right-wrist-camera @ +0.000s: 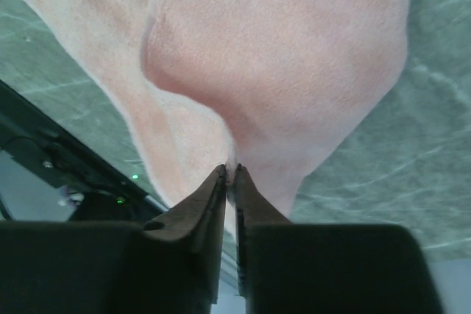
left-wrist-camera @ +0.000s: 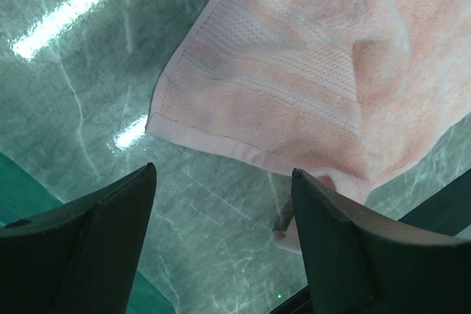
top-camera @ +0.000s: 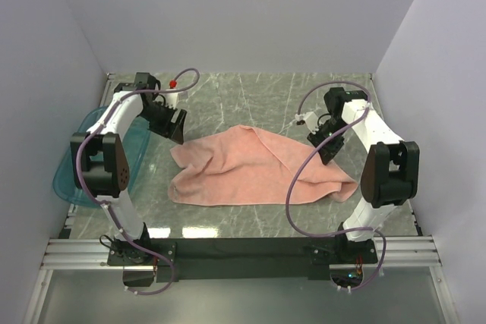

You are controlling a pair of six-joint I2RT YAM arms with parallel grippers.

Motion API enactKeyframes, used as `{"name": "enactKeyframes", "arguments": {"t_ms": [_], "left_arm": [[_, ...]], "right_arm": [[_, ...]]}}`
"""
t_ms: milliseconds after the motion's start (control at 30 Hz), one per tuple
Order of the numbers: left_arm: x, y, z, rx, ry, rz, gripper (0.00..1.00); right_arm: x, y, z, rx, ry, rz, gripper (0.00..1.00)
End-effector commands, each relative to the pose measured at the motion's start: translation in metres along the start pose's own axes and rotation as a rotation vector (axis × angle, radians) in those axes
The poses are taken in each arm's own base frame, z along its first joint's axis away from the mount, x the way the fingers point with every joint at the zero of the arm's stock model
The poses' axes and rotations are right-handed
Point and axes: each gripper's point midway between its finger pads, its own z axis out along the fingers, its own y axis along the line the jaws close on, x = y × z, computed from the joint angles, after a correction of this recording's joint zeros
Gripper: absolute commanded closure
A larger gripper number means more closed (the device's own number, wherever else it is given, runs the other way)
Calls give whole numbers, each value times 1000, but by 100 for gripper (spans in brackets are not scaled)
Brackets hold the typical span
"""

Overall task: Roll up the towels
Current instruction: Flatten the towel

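Flattening the towel [top-camera: 250, 168], rolling not yet begun. Lying crumpled on the tabletop [top-camera: 266, 89], corner just ahead of the released left pincer [left-wrist-camera: 222, 173]. Clenched on a fold with the right pincer [right-wrist-camera: 229, 170] (a thin pinch, it seems). Next: close left on that corner, pull apart gently.

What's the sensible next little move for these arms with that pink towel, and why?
Probably lower the left gripper onto the towel corner just ahead of its open jaws and close. The right gripper pinches the other side, and the towel lies crumpled.
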Motion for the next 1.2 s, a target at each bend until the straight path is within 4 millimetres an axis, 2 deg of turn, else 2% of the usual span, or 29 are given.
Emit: {"name": "enactKeyframes", "arguments": {"t_ms": [0,33,133,200,267,300,333,600,733,900,1167], "left_arm": [[5,7,7,-29,18,-33,22],[6,8,9,-31,21,-39,24],[5,10,13,-37,25,-56,30],[7,14,18,-62,41,-63,38],[16,15,30,-114,82,-55,45],[13,19,34,-146,68,-45,46],[22,21,40,-185,102,-33,47],[35,39,57,-353,165,-24,45],[34,38,59,-352,161,-33,46],[23,38,52,-360,124,-30,47],[38,39,73,-325,179,-74,47]], "right_arm": [[3,7,-5,-24,3,-19,91],[3,6,-6,-16,0,-15,100],[0,2,-11,8,-25,-5,100],[-3,-1,-15,30,-43,2,100],[-6,-4,-20,43,-65,13,100],[-7,-5,-21,51,-70,18,100],[-8,-5,-23,57,-77,21,100],[-13,-11,-32,87,-110,40,100],[-13,-12,-33,87,-114,50,100],[-13,-13,-32,89,-114,55,100],[-11,-17,-33,95,-111,61,100]]}}
